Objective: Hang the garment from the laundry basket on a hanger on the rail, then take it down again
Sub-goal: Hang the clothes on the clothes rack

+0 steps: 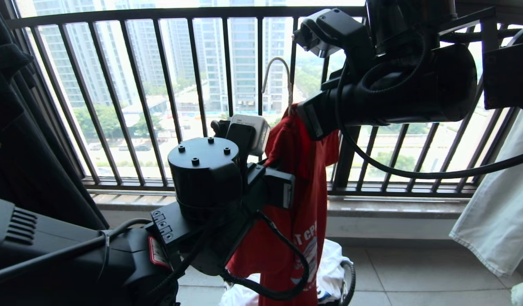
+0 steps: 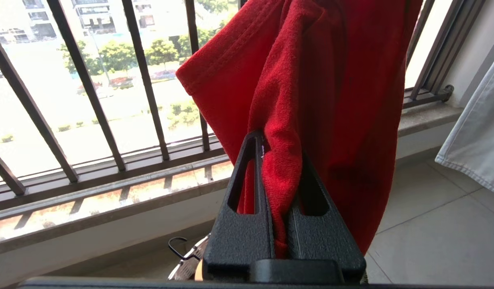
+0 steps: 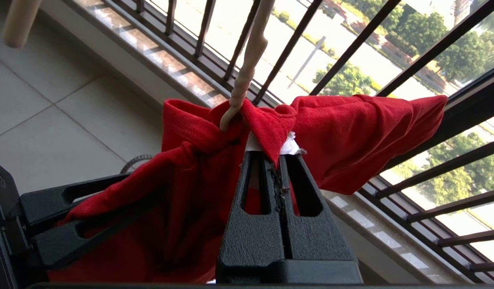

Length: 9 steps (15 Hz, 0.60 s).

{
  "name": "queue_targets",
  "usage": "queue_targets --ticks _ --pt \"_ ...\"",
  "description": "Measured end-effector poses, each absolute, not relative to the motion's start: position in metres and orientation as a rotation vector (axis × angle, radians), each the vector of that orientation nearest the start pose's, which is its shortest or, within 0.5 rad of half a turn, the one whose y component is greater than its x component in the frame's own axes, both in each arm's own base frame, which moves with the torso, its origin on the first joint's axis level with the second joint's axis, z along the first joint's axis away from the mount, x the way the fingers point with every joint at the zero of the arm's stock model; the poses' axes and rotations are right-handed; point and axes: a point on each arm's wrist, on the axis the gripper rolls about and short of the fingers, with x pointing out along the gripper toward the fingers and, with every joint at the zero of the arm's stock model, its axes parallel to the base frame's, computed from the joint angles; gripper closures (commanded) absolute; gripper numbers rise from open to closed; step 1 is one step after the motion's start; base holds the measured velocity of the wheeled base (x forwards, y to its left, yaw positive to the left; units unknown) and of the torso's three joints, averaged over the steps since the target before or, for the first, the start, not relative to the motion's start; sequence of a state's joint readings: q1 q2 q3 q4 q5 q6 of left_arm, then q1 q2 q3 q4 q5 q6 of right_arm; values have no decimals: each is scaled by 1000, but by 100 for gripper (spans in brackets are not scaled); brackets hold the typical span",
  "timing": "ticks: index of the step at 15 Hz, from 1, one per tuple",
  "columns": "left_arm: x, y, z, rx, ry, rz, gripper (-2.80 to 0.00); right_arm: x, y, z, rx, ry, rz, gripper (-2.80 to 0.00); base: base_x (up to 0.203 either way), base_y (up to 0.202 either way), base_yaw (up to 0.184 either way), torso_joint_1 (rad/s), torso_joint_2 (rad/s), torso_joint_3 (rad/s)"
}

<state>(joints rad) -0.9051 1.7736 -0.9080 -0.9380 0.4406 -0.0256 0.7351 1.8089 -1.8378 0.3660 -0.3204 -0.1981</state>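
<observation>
Two robot grippers clamp one red T-shirt [image 1: 301,199] at the centre of the head view, in front of a black balcony railing [image 1: 193,97] with tower blocks beyond. The left gripper [image 2: 279,140], seen low centre in its wrist view, is pinched tight on a fold of the red cloth beside one sleeve. The right gripper [image 3: 275,157], centre of its wrist view, is closed on the collar, where a scrap of the white neck label shows, just beside the twisted neck of the single off-white hanger [image 3: 247,60]. The hanger's hook [image 1: 278,72] rises free at upper centre of the head view. The shirt's hem hangs down to the laundry basket [image 1: 348,276] at bottom centre, which holds white laundry. One pale garment [image 1: 499,204] hangs at the right edge.
</observation>
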Motion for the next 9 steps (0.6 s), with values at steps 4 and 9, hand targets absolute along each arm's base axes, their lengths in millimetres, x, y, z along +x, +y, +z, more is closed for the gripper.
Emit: queue_targets --ticks 4,9 --pt "216 -252 219 -76 -59 -453 0 255 222 335 -372 265 440 0 0 0 0 0 0 0" --pt "216 -251 223 -89 -76 -445 0 259 224 330 -377 275 437 0 0 0 0 0 0 0"
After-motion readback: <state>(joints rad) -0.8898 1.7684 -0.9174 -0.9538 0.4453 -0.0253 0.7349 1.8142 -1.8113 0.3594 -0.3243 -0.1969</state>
